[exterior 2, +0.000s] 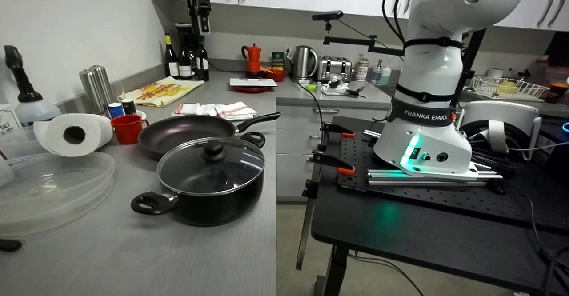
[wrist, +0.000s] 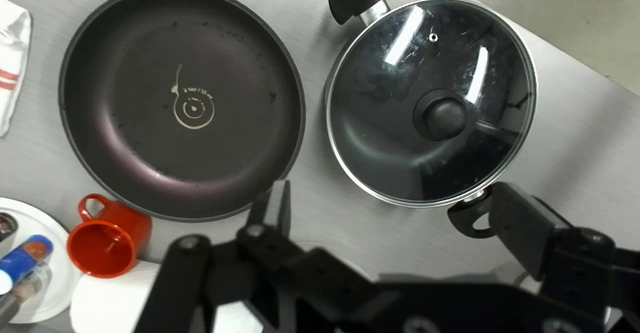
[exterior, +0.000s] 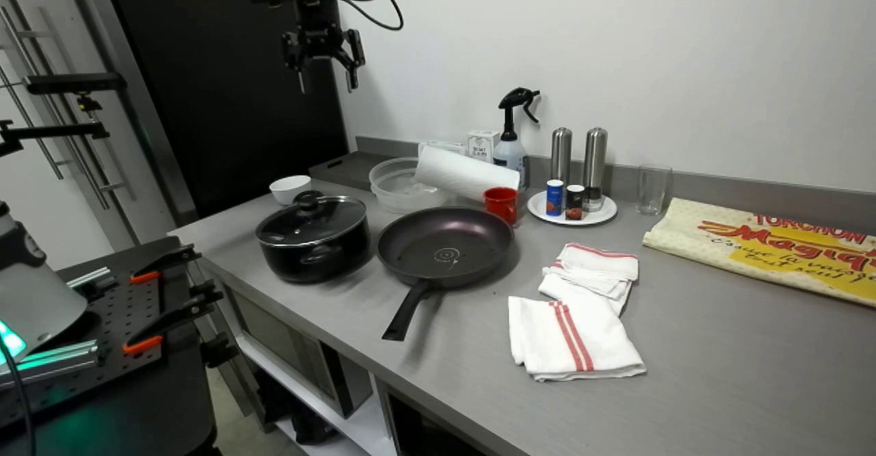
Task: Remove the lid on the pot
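– Your gripper (exterior: 327, 85) hangs high above the desk (exterior: 718, 374), pointing down; its fingers stand wide apart and hold nothing.

– So what does your wrist view put in front of you?

– You look down on the lid (wrist: 410, 93), clear glass with a metal rim, knob (wrist: 445, 118) upward. It lies on the pot (exterior 2: 213, 209), covering its whole mouth.

– And where do you find that pot?

– Near the edge of your desk, upright; in an exterior view you see its black body and both side handles.

– Beside it you have the black frying pan (wrist: 195, 88), with a strip of desk showing between the two. Its handle points toward the same edge.

– Past the pan you get the red mug (exterior: 501, 206) just by its rim, and the paper roll (exterior: 467, 174) lying tilted near the clear plastic tub (exterior: 404, 203).

– Farther out, your white plate (exterior: 537, 205) carries a blue container (exterior: 554, 199) and a black container (exterior: 574, 204). Well apart from the pot lie the folded white towels (exterior: 547, 339) and, beyond them, the printed cloth (exterior: 766, 244).
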Motion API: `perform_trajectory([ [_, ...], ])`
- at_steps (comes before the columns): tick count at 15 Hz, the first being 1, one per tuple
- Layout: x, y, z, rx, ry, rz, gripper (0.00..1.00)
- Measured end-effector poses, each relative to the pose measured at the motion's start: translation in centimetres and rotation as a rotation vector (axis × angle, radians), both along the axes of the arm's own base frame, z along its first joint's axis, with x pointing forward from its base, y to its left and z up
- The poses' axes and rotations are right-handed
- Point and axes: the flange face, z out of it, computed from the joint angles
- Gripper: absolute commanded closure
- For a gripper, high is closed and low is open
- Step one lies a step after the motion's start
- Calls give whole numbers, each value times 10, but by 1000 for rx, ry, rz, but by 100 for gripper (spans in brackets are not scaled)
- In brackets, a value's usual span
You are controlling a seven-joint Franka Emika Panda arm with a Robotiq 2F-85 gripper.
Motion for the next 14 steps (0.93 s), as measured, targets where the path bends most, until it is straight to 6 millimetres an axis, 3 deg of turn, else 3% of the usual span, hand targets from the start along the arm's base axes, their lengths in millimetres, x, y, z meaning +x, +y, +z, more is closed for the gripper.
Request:
perform_trajectory([
  [7,2,38,-73,-7,93,189,0],
  [14,-4,60,-132,9,97,272,0],
])
